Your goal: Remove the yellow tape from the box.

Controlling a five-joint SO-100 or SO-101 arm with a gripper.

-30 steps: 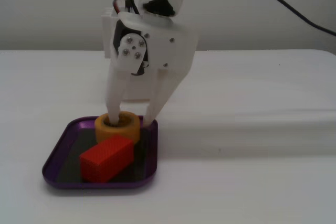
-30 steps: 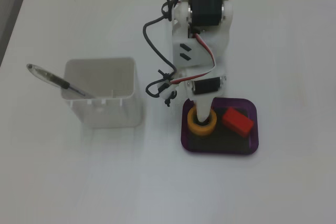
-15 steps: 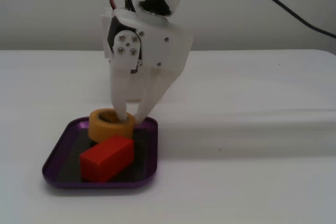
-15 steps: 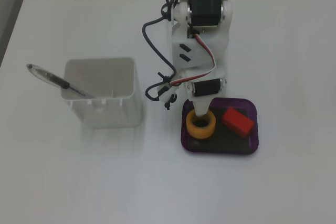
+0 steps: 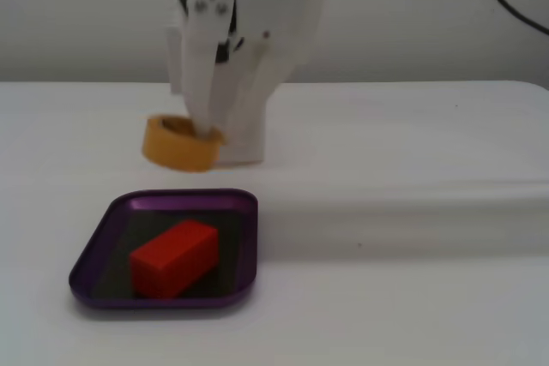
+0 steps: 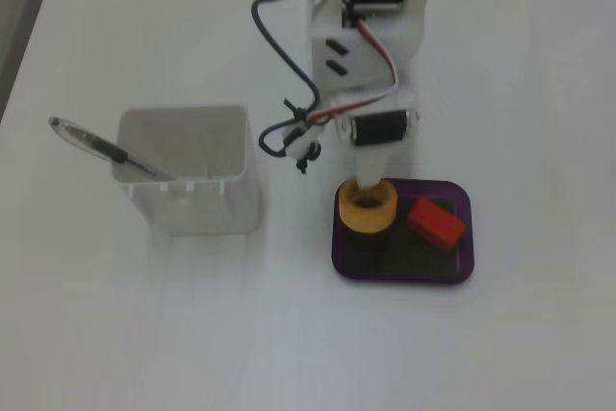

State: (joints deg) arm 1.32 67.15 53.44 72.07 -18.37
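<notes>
Yellow tape [image 5: 178, 144] is seen in a fixed view lifted clear above the purple box [image 5: 103, 237], clamped at its rim by the gripper [image 5: 208, 130]; a red block [image 5: 174, 256] is left inside the box. In another fixed view from above, the tape [image 6: 370, 207] is gripped by the white fingers [image 6: 369, 163] over the box's [image 6: 404, 271] left part, beside the block [image 6: 436, 221]; a white container [image 6: 192, 175] with a pen [image 6: 101, 146] is seen well apart.

Red block [image 6: 436, 222] beside yellow tape [image 6: 372, 209]
</notes>
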